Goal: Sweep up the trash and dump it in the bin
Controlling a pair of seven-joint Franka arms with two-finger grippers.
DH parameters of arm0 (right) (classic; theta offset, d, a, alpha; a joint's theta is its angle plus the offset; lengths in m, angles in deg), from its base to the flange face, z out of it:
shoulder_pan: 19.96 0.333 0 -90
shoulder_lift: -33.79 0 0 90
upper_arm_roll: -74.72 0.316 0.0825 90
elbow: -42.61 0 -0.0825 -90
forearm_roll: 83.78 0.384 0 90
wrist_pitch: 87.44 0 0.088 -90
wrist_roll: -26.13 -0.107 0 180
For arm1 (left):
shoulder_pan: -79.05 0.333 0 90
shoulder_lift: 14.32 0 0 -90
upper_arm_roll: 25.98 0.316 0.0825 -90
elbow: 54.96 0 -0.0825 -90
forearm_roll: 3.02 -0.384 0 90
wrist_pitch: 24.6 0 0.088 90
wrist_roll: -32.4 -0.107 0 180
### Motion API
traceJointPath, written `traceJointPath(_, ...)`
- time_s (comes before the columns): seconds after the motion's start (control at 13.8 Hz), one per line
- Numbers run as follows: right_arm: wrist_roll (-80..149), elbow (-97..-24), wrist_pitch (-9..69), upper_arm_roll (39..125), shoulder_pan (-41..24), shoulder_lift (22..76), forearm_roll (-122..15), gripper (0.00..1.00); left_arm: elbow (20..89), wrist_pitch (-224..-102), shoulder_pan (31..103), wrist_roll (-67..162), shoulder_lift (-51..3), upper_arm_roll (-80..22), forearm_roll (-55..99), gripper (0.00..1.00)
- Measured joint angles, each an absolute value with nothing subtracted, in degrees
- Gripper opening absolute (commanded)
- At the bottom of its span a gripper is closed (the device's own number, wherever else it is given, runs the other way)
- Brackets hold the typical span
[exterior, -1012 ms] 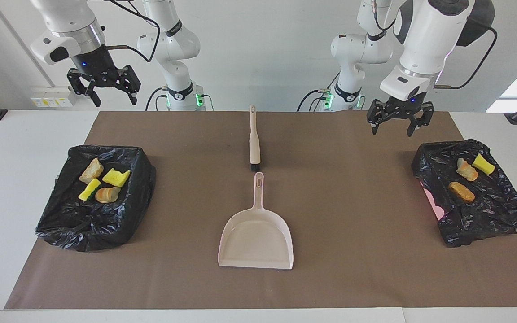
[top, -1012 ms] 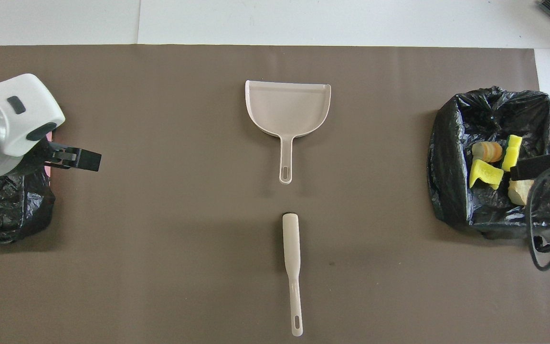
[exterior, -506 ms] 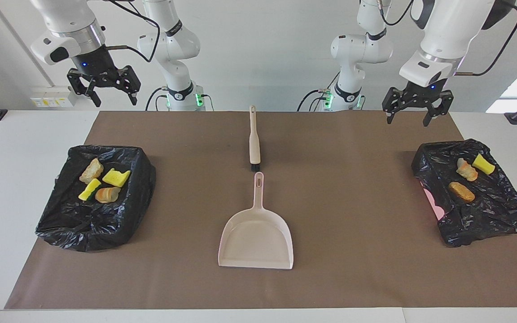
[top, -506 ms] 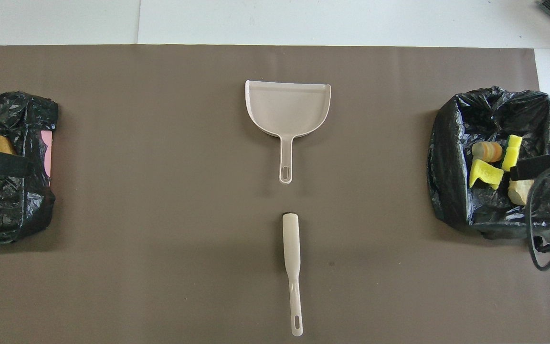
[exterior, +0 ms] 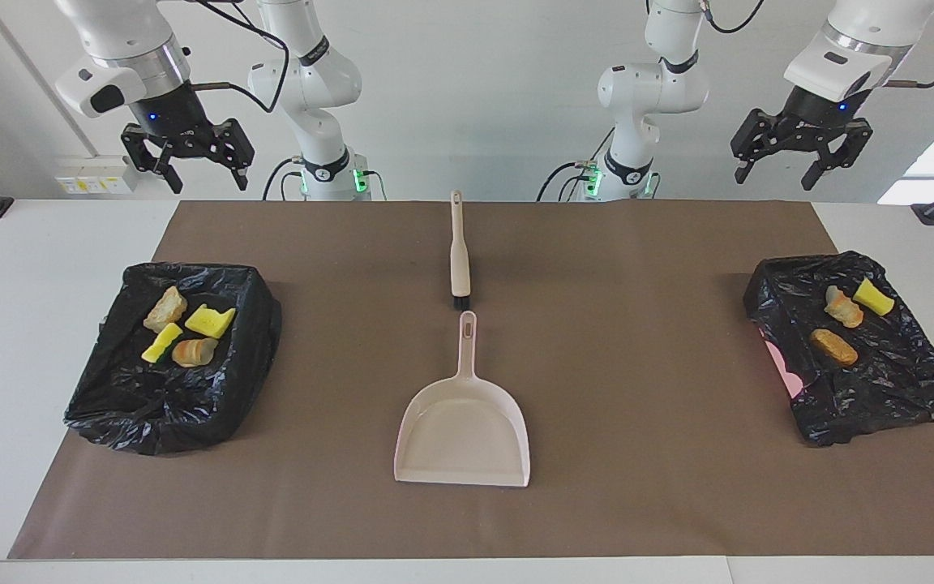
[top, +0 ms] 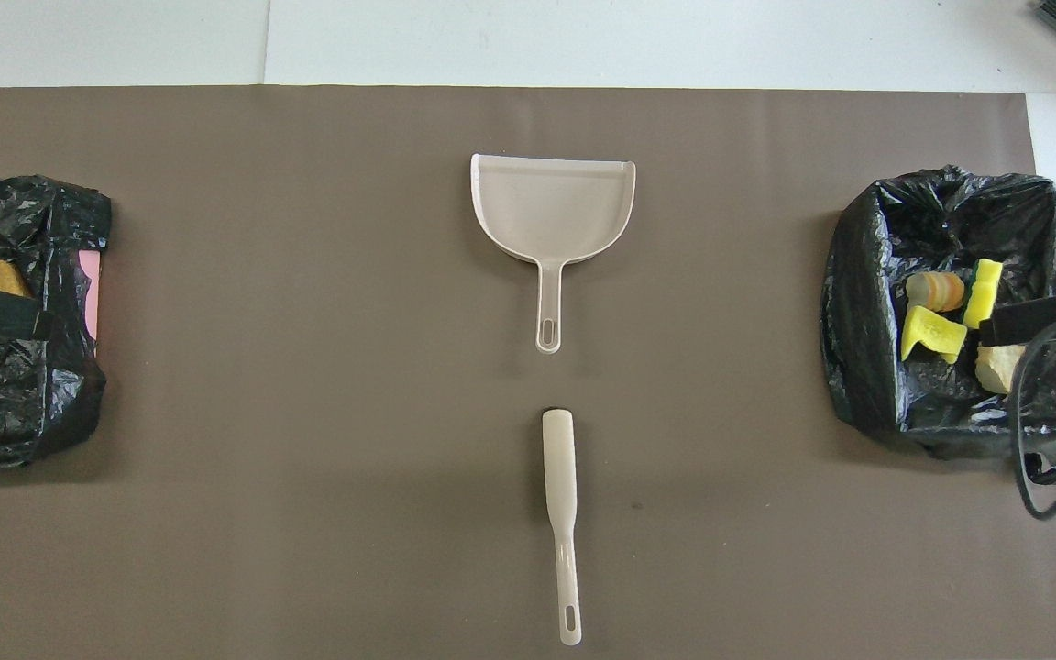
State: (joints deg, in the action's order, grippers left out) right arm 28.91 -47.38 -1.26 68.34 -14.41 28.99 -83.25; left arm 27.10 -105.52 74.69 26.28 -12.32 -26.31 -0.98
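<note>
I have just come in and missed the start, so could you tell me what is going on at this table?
Nothing is being handled right now. Both arms are raised, the left gripper and the right gripper open and empty. All the trash already lies in two bins lined with black bags: four pieces in the bin at the right arm's end, three pieces in the bin at the left arm's end. The dustpan and brush lie mid-table, dustpan empty.

Both arms hang raised, left claw (exterior: pixel 801 158) and right claw (exterior: pixel 190 158) with fingers spread apart, empty.
</note>
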Motion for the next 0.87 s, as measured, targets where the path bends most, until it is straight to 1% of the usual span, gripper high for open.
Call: traceJointPath(0.87,28.91,-47.54,-1.18,68.33,-14.41,28.99,-83.25,1.0,26.82,-105.49,75.57,26.82,-12.25,-26.47,-1.76,1.0)
